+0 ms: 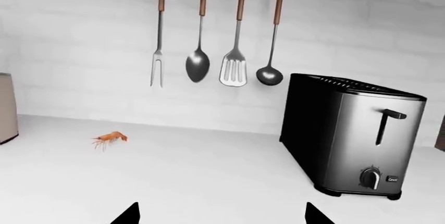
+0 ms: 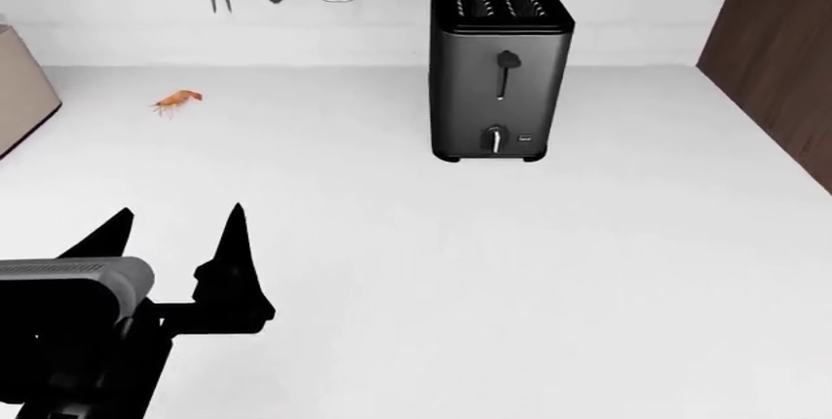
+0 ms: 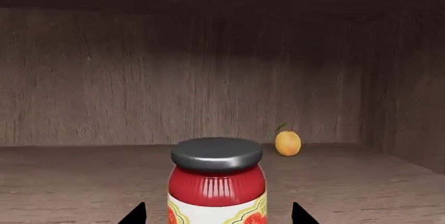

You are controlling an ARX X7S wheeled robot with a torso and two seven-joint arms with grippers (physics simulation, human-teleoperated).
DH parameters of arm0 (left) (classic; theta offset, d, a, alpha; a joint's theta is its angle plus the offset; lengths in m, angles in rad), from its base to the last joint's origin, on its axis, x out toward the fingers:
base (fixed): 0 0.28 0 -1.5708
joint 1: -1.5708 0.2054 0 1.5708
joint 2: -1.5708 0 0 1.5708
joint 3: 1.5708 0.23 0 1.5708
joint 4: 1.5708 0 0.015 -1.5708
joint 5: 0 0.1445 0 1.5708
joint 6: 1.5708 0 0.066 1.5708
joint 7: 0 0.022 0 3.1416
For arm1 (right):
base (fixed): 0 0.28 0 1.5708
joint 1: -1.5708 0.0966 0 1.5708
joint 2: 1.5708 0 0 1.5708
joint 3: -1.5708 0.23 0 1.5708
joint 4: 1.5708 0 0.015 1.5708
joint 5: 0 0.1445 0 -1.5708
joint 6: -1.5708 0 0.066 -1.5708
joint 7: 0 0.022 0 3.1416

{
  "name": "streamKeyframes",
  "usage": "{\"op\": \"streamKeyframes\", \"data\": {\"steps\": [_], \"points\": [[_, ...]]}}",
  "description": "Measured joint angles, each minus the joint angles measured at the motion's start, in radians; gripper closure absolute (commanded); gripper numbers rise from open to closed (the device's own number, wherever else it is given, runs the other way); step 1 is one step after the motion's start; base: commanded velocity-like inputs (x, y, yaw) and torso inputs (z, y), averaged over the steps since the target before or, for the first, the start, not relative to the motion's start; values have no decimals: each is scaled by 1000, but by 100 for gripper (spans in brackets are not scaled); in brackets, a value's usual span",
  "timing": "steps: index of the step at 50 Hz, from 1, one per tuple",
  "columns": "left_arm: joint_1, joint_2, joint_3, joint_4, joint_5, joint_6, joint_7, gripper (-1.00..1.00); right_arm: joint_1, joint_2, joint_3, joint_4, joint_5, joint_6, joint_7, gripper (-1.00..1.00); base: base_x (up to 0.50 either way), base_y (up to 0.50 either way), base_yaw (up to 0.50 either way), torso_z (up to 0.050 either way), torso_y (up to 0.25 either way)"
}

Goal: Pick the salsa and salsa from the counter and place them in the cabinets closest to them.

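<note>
One salsa jar [image 3: 217, 182], dark red with a grey lid and a yellow-and-red label, stands upright on the wooden shelf [image 3: 70, 187] inside a cabinet. My right gripper [image 3: 219, 214] is open, with its fingertips either side of the jar and a gap on each side. It does not show in the head view. My left gripper [image 2: 179, 214] is open and empty, low over the white counter [image 2: 547, 273] at its front left; its wrist view [image 1: 221, 214] faces the back wall. The other salsa jar is out of view.
A black toaster [image 2: 501, 58] stands at the back middle of the counter. A small orange shrimp [image 2: 177, 100] lies at the back left. Utensils [image 1: 217, 36] hang on the wall. A beige object [image 2: 19, 88] stands far left, a brown panel [image 2: 780, 58] right. An orange fruit [image 3: 287, 143] sits deep on the shelf.
</note>
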Motion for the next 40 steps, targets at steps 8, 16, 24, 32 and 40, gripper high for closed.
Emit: {"op": "streamKeyframes", "data": {"steps": [8, 16, 24, 32, 40], "points": [[-4, -5, 4, 2, -10, -2, -5, -100, 1, 0, 30, -51, -22, 51, -12, -100, 0, 0, 0, -9, 250], [-16, -19, 6, 15, -35, -12, -22, -100, 0, 0, 101, -194, -84, 218, -65, -100, 0, 0, 0, -9, 250], [-29, -48, -9, 43, -76, -17, -52, -100, -28, 97, 92, -405, 76, 412, 77, -100, 0, 0, 0, -9, 250], [-34, -92, -6, 70, -107, 9, -87, -100, -158, 359, -110, -783, 790, 304, 697, -100, 0, 0, 0, -9, 250], [-46, -171, 61, 83, -112, 92, -137, -100, -303, 628, -263, -1242, 1558, 56, 1040, -100, 0, 0, 0, -9, 250]]}}
